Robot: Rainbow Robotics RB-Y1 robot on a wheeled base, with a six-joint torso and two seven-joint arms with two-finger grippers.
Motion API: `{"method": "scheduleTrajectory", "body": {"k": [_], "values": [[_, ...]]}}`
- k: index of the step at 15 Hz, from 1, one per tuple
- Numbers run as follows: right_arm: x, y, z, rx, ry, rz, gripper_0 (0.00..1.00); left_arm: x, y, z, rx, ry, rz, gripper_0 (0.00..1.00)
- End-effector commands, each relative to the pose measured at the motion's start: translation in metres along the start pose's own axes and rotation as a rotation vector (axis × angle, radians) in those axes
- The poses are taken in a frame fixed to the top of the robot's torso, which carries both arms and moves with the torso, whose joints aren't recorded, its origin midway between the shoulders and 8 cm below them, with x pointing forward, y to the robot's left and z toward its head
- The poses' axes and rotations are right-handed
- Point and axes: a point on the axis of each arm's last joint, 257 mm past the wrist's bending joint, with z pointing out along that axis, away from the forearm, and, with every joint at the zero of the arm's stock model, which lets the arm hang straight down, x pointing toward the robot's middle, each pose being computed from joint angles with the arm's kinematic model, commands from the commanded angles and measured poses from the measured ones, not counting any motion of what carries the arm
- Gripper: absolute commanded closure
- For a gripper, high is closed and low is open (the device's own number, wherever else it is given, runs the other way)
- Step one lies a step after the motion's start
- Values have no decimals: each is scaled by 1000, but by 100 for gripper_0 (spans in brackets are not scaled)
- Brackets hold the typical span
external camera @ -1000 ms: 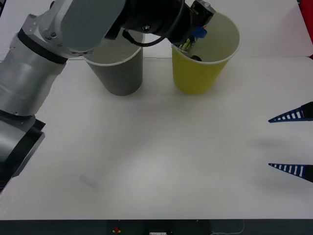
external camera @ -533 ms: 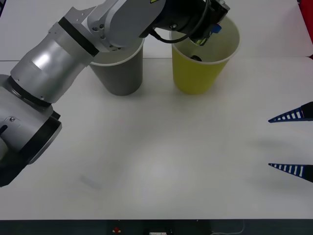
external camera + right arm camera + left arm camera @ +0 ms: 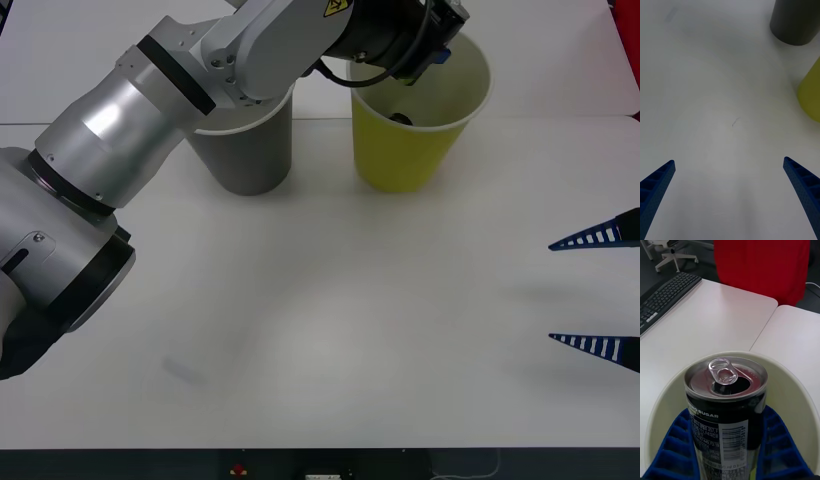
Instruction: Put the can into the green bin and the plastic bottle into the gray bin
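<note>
**Left gripper holds the can over the green bin**

Left gripper (image 3: 728, 450) is clamped on the can (image 3: 726, 401), its blue fingers (image 3: 675, 446) pressed against both sides of the dark printed body. The can stands upright with its pull-tab top open, just above the mouth of the green bin (image 3: 415, 150), whose pale rim rings it. Beside the green bin, to the robot's left, stands the gray bin (image 3: 245, 150), partly covered by the left arm. Well apart from the green bin, the right gripper (image 3: 730, 195) hovers over bare white counter (image 3: 330, 320), fingers spread wide and empty.
</note>
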Motion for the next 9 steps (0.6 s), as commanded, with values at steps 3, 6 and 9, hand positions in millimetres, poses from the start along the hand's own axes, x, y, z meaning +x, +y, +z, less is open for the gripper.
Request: {"method": "scheduleTrajectory", "body": {"k": [3, 6, 9], "values": [[0, 0, 0, 0, 0, 0, 0, 1, -11, -3, 34, -17, 17, 0], [0, 0, 0, 0, 0, 0, 0, 10, -11, -21, 39, -50, 47, 0], [0, 0, 0, 0, 0, 0, 0, 27, -19, -54, 62, -97, 70, 0]]}}
